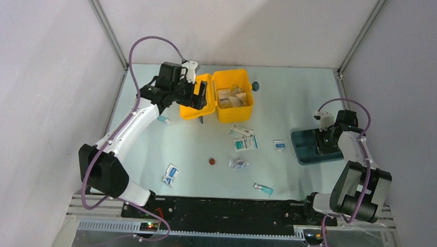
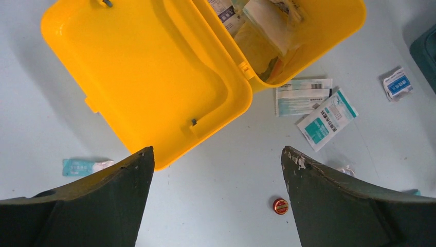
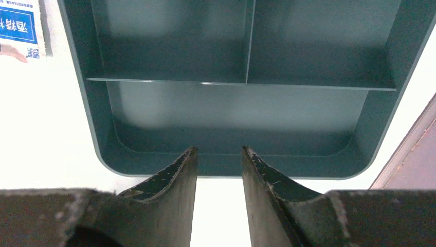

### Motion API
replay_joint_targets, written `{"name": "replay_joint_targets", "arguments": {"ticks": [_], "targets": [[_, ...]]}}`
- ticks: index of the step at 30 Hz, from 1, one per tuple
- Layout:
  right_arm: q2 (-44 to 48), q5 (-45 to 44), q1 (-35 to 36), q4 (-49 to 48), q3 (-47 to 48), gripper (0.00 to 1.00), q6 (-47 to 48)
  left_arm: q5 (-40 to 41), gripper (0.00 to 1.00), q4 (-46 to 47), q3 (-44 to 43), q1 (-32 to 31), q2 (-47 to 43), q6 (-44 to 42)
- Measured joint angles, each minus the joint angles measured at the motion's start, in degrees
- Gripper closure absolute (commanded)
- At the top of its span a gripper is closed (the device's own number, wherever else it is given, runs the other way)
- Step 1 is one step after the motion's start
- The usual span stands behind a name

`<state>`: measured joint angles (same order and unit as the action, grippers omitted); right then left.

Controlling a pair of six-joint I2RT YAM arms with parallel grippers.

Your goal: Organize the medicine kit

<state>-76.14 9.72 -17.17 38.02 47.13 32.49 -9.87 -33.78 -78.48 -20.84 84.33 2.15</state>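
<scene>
In the top view, the medicine kit (image 1: 223,96) lies open at 12 o'clock on the table (image 1: 294,104), with its lid flat toward 9 o'clock. The left gripper (image 1: 198,95) hovers over that lid. The right gripper (image 1: 325,135) hangs above a dark teal divided tray (image 1: 306,148) at 3 o'clock.

Only the left wrist view shows that its jaws are spread wide and hold nothing. It also shows the packets piled in the kit's base, and a small red cap (image 2: 280,206) at 6 o'clock. Only the right wrist view shows the tray's partitions, with that gripper's jaws parted by a narrow gap and gripping nothing. A blue-printed sachet (image 3: 20,25) lies beside the tray at 10 o'clock.

More sachets (image 1: 246,142) are scattered at mid-table. The surface is pale blue-green. Plain grey walls enclose it, with metal posts at the far corners.
</scene>
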Motion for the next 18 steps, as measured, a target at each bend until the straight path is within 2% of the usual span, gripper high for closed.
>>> {"name": "replay_joint_targets", "arguments": {"ticks": [5,9,18], "targets": [[-1.7,1.2,-0.3,-1.0,0.0,0.61,1.1,1.4,0.03,0.1,0.0,0.0,0.0,0.0],[-3.1,2.3,-0.5,-1.8,0.1,0.51,-0.3,1.8,0.02,0.2,0.0,0.0,0.0,0.0],[-3.5,7.3,-1.8,-3.6,2.1,0.40,-21.9,1.8,0.02,0.3,0.6,0.0,0.0,0.0]]}}
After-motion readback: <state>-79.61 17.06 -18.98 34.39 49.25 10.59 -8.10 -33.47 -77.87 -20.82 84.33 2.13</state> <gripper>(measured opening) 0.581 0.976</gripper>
